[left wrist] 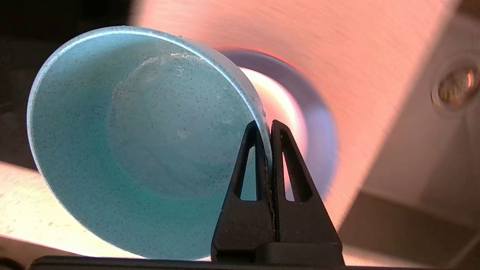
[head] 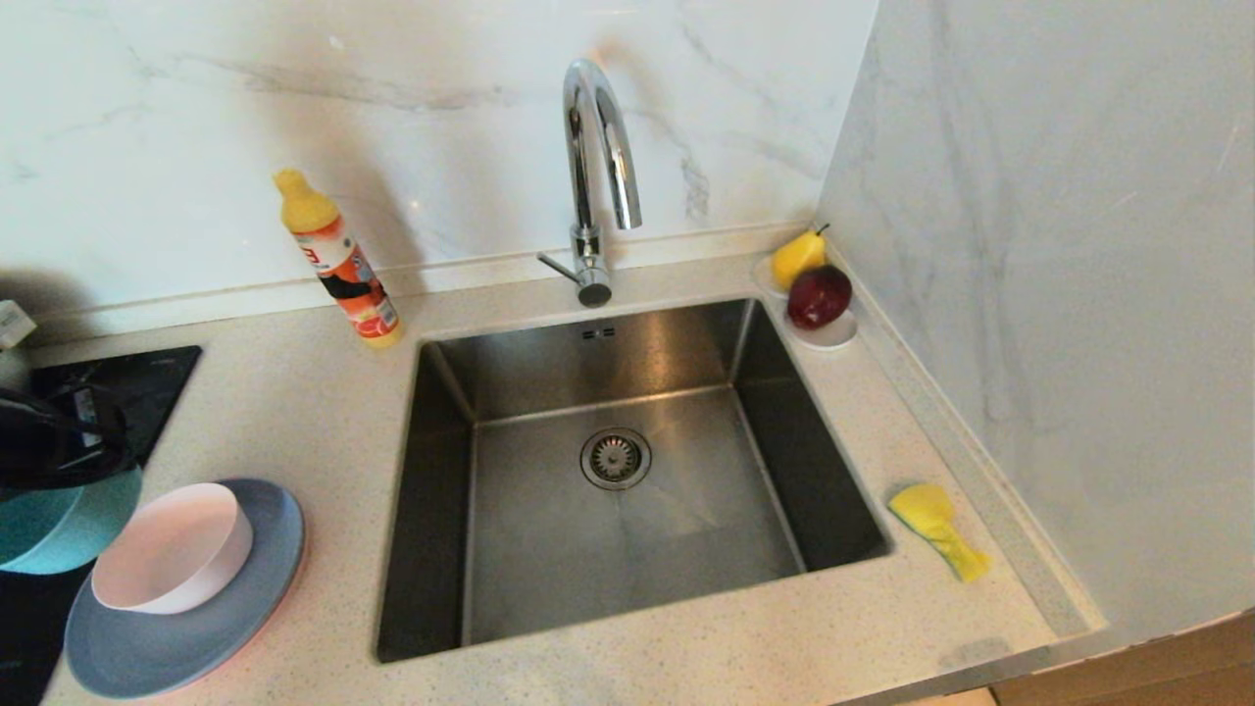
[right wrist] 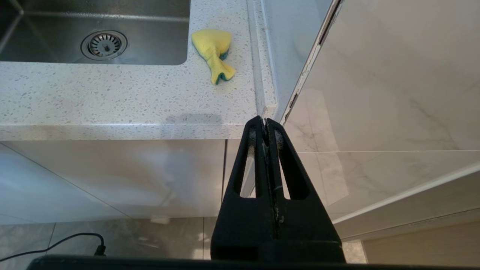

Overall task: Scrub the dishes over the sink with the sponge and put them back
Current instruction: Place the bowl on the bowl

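My left gripper (left wrist: 265,125) is shut on the rim of the teal bowl (left wrist: 142,142), which hangs tilted at the far left of the head view (head: 59,525). Beside it the pale pink-white bowl (head: 176,547) sits on the blue-grey plate (head: 211,628), with a thin pink edge showing under that plate. The steel sink (head: 627,471) lies mid-counter. The yellow sponge (head: 936,528), crumpled, rests on the counter right of the sink (right wrist: 214,52). My right gripper (right wrist: 265,122) is shut and empty, parked above and just past the counter's front edge.
A chrome tap (head: 595,176) rises behind the sink. An orange dish-soap bottle (head: 338,260) leans at the back left. A white saucer (head: 833,333) with a pear and a red apple sits in the back right corner. A black hob (head: 118,387) lies at the left. Marble walls close the back and right.
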Controlling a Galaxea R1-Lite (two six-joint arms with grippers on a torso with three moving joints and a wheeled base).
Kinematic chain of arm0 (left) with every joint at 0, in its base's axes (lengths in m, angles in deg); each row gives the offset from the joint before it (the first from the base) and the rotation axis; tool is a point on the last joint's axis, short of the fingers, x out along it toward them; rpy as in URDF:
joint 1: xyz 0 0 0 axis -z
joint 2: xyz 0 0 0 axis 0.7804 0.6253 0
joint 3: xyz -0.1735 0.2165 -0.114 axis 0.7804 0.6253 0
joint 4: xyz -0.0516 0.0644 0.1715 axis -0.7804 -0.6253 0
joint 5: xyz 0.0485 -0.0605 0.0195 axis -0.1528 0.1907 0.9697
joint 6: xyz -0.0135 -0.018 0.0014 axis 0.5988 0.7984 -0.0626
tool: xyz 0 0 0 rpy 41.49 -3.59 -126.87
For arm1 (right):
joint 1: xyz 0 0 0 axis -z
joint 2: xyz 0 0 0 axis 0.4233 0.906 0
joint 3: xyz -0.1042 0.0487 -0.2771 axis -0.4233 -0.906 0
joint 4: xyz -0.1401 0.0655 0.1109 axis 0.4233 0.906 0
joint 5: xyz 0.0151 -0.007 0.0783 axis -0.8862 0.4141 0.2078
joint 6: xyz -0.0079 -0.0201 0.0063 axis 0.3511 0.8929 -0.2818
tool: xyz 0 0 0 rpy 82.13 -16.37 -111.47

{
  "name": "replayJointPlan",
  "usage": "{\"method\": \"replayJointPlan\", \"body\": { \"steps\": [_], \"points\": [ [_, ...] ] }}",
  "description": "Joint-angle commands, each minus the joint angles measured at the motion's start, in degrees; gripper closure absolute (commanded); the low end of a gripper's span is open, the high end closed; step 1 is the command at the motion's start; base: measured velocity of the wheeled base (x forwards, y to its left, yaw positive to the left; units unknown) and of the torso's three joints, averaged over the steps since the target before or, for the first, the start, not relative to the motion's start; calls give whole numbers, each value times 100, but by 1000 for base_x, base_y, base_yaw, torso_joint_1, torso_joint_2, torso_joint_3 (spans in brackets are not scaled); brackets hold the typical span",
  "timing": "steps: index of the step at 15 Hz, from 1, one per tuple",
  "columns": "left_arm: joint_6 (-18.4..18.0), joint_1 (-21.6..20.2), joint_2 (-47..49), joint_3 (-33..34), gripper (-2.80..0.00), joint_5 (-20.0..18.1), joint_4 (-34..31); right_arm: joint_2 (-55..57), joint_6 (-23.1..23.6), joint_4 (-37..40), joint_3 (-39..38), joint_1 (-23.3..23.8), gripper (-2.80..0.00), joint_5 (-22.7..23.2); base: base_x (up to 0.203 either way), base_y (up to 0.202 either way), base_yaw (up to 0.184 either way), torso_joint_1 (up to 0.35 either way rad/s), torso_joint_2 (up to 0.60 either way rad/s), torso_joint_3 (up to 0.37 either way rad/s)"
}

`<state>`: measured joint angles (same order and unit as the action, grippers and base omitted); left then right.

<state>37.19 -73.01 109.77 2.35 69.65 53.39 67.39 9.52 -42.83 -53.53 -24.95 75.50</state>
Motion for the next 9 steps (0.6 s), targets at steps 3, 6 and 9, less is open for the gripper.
{"method": "replayJointPlan", "body": {
  "steps": [3, 6, 9],
  "points": [
    [8, 906, -84, 345, 0, 423, -123, -1, 5, 2, 0, -1, 0, 4, 0, 0, 0, 0, 0, 0],
    [-50, 1060, -40, 817, 0, 637, -54, -1, 5, 2, 0, -1, 0, 4, 0, 0, 0, 0, 0, 0],
    [-45, 1056, -7, 1190, 0, 654, 445, -1, 5, 2, 0, -1, 0, 4, 0, 0, 0, 0, 0, 0]
  ]
}}
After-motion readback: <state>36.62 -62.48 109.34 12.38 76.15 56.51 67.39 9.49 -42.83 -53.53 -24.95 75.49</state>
